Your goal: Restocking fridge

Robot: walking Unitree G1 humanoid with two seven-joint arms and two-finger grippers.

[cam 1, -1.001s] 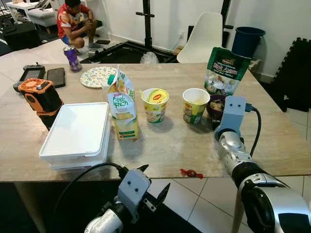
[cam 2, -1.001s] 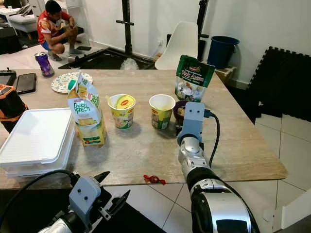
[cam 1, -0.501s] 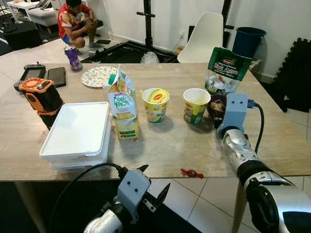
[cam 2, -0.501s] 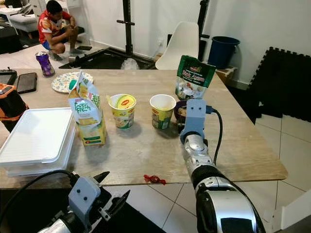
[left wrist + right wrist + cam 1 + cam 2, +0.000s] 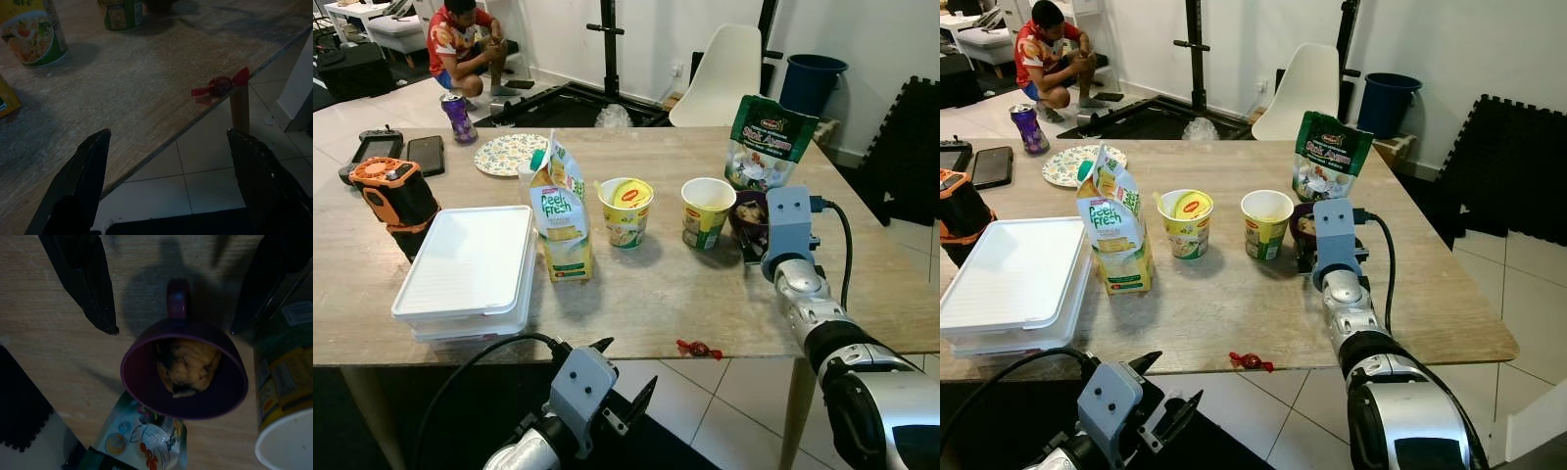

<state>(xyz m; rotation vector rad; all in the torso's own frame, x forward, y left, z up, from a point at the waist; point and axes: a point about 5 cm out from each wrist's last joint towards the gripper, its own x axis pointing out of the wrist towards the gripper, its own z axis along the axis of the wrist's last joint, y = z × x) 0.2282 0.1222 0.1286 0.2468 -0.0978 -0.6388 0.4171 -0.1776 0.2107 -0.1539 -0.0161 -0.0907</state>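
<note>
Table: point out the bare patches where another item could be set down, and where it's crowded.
Free: the near strip of the table between the milk carton and the red candy, and the far stretch behind the two noodle cups. Crowded: the right pincer, open, at the purple mug, tight between a cup and the snack bag; the white container takes the left.

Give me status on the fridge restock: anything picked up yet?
Done: nothing visibly. The milk carton, both noodle cups and the snack bag stand on the table.
In hand: the right gripper is open above the purple mug, fingers either side of its handle.
Left: gripping and carrying everything. The left gripper hangs open below the table edge.
</note>
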